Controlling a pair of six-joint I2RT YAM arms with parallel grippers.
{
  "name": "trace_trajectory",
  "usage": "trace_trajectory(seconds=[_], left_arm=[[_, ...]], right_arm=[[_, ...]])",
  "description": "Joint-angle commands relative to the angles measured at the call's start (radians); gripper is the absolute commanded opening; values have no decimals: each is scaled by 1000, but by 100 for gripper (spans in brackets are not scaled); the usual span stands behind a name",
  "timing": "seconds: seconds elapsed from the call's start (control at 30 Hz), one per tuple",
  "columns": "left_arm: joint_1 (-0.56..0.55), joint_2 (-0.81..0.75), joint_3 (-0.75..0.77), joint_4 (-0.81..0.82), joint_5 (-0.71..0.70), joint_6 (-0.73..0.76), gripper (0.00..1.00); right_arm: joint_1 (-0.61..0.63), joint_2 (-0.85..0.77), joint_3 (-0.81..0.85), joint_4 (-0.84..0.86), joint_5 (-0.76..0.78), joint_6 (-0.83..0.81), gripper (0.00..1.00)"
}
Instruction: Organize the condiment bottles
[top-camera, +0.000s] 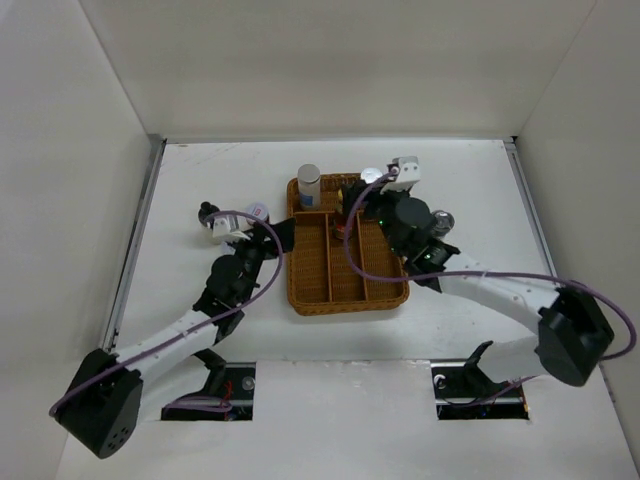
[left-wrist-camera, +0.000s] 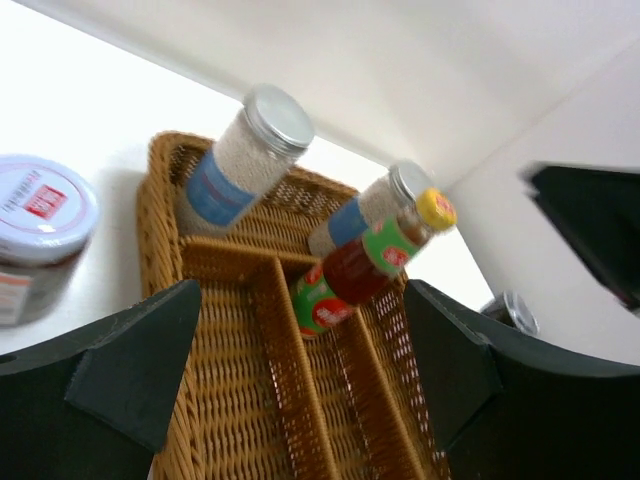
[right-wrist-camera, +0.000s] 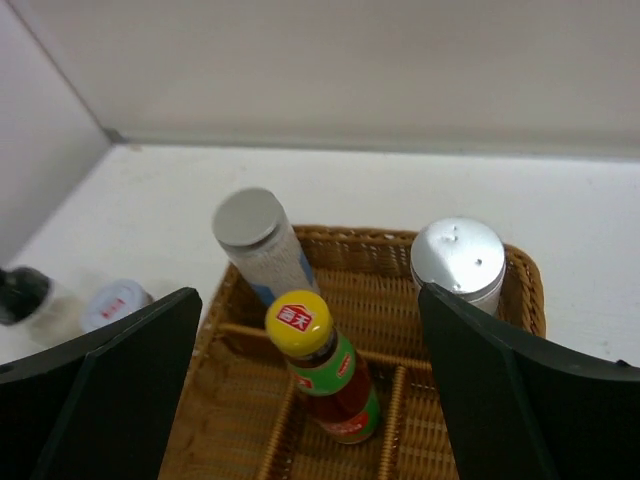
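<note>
The brown wicker basket (top-camera: 345, 290) holds two silver-topped blue-white shakers (right-wrist-camera: 258, 240) (right-wrist-camera: 458, 262) in its back compartment. The slim red sauce bottle (right-wrist-camera: 330, 385) with a yellow cap stands just in front of them. My right gripper (right-wrist-camera: 308, 310) is open above the sauce bottle, its fingers wide on either side and not touching it. My left gripper (left-wrist-camera: 302, 300) is open and empty beside the middle of the basket's left edge. One white-lidded brown jar (left-wrist-camera: 40, 225) and a black-capped shaker (top-camera: 208, 213) stand on the table left of the basket. A grey-capped shaker (top-camera: 441, 218) stands to its right.
The basket's three long front compartments (left-wrist-camera: 240, 400) hold nothing but the sauce bottle's base. White walls close the table at the back and both sides. The right arm (top-camera: 480, 285) reaches over the basket's right edge.
</note>
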Motion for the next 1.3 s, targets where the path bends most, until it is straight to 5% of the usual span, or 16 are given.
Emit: trace_trajectory(seconds=[0.0, 0.17, 0.23, 0.3, 0.4, 0.47, 0.63, 0.87, 1.0, 1.17, 1.27], left_arm=[[5, -122, 129, -306, -133, 22, 84], [30, -227, 266, -740, -383, 75, 88], [42, -218, 310, -866, -439, 93, 88], [59, -169, 350, -955, -454, 102, 88], [73, -77, 387, -1025, -456, 104, 88], [79, -22, 395, -1045, -462, 99, 88], [122, 64, 396, -1025, -444, 93, 89], [163, 169, 406, -968, -356, 105, 89], [188, 187, 380, -936, -347, 105, 77], [173, 132, 363, -904, -342, 119, 38], [105, 7, 405, -943, -351, 144, 33]], right_arm=[[26, -125, -63, 2, 45, 73, 99], [81, -296, -236, -35, 63, 167, 93], [111, -331, -291, -43, 56, 191, 81], [145, -362, -348, -45, 56, 222, 50], [161, -386, -394, -32, 54, 240, 37], [161, -412, -405, -34, 39, 230, 39], [147, -474, -452, -17, 23, 231, 75], [148, -457, -459, -11, 13, 237, 82], [142, -471, -465, -11, 14, 239, 82], [127, -485, -474, -11, 13, 251, 82], [119, -471, -474, -11, 14, 251, 82]])
